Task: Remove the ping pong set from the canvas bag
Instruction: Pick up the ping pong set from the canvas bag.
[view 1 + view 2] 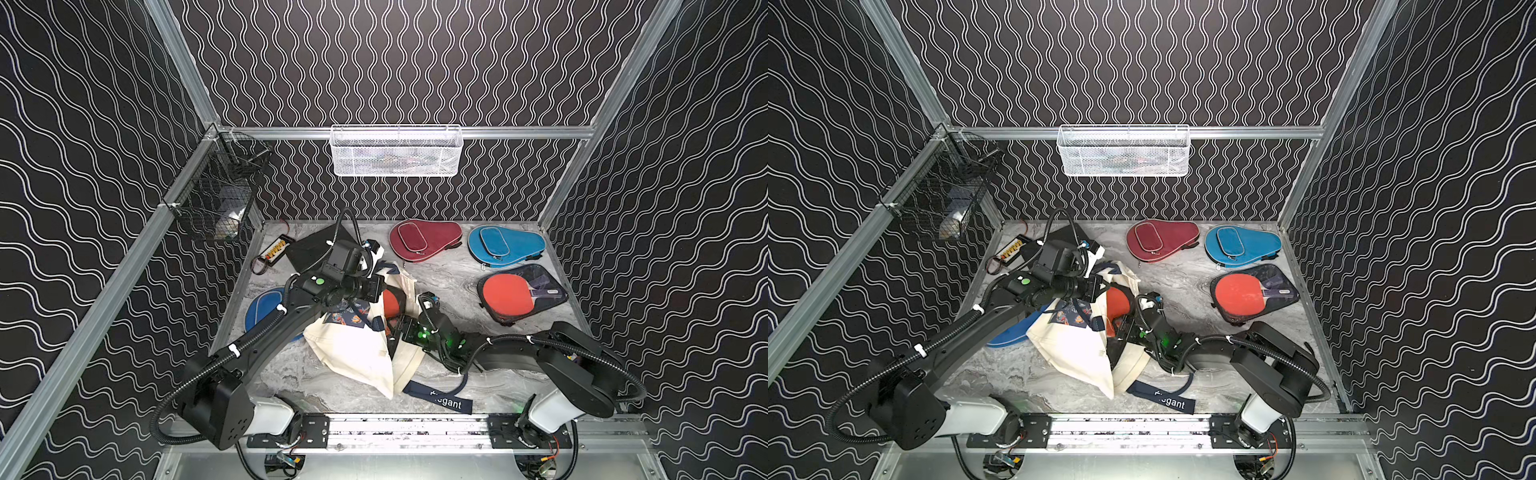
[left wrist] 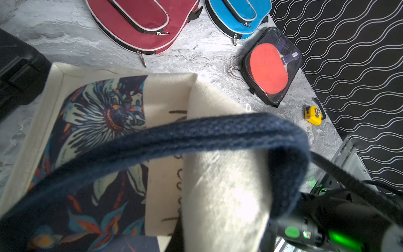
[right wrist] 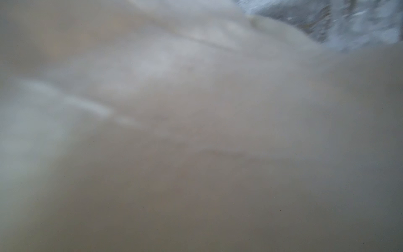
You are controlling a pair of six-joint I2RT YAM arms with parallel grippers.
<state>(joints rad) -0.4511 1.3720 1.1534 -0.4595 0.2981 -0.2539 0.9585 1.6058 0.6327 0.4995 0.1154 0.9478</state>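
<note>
free: bare table [image 1: 453, 274] between canvas bag [image 1: 353, 353] and clear paddle case [image 1: 521, 293] | blocked: rear by maroon case [image 1: 424, 241], blue case [image 1: 505, 245]

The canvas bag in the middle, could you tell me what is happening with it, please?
The left gripper is shut, apparently on the canvas rim of the bag, holding its mouth up. The right gripper reaches into that mouth, where a red paddle set shows. Canvas hides its jaws, so a grip cannot be confirmed. The set is not yet out.
</note>
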